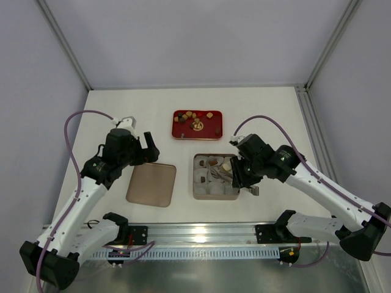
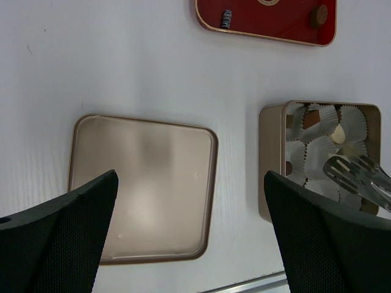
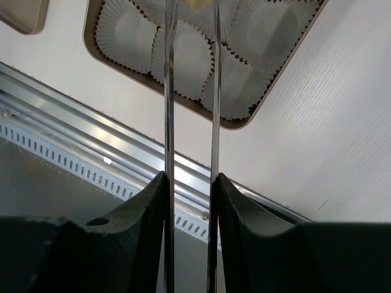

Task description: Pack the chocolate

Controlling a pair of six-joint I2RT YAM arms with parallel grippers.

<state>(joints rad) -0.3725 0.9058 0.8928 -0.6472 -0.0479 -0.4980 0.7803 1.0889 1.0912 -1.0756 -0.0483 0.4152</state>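
Several pieces of chocolate [image 1: 190, 116] lie on the red tray [image 1: 215, 131]. A few brown ones sit in paper cups of the gold box [image 1: 197, 194], which also shows in the left wrist view [image 2: 272, 152]. My right gripper [image 1: 239, 173] [image 3: 190, 177] is shut on metal tongs [image 3: 169, 91] [image 2: 357, 174] that reach over the box. A cream piece [image 2: 339, 134] [image 3: 194, 3] sits at the tongs' tips; I cannot tell whether it is pinched. My left gripper [image 1: 142, 145] [image 2: 190, 177] hangs open above the box lid [image 2: 143, 183], holding nothing.
The gold lid [image 1: 151, 184] lies flat left of the box. White fluted paper cups [image 3: 189, 58] fill the box. A metal rail [image 1: 201, 235] runs along the near table edge. Frame posts and grey walls close in the back and sides.
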